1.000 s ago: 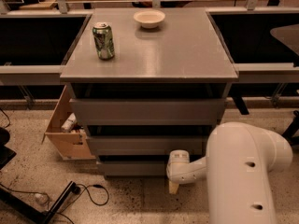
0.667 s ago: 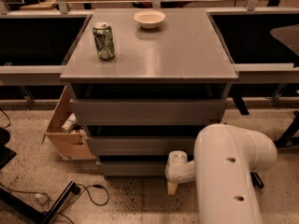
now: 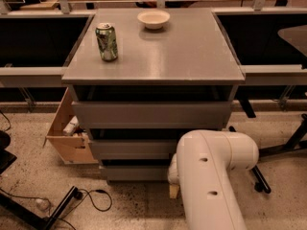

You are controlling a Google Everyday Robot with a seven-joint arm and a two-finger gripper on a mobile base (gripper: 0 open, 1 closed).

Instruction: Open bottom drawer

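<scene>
Bottom drawer point(image 3: 134, 172) sits at the very foot of the grey table point(image 3: 182, 51), just left of the claw point(image 3: 173, 188) and low by the floor. It looks shut or almost shut. The claw is down at the drawer's right end, right by its front. The big white arm point(image 3: 211, 176) hides most of it, so I cannot tell if the claw is open or closed, or if it has hold of anything. The drawer front is flat, hard and smooth, with no handle, so I think it would be slippery to pinch from the front. It looks stiff and not easy to break, and it is probably not too heavy. The best place to grab seems to be its top edge, at the dark gap just up and left of the claw, with a straight pull outward. The middle drawer point(image 3: 132, 148) and top drawer point(image 3: 148, 115) are above the claw. A can point(image 3: 106, 42) and a bowl point(image 3: 153, 19) stand far up on the table. Compared with a moment ago, the arm has swung to the left and now covers more of the drawer's right side. The claw is in about the same spot, and the drawer has not come out any more.
</scene>
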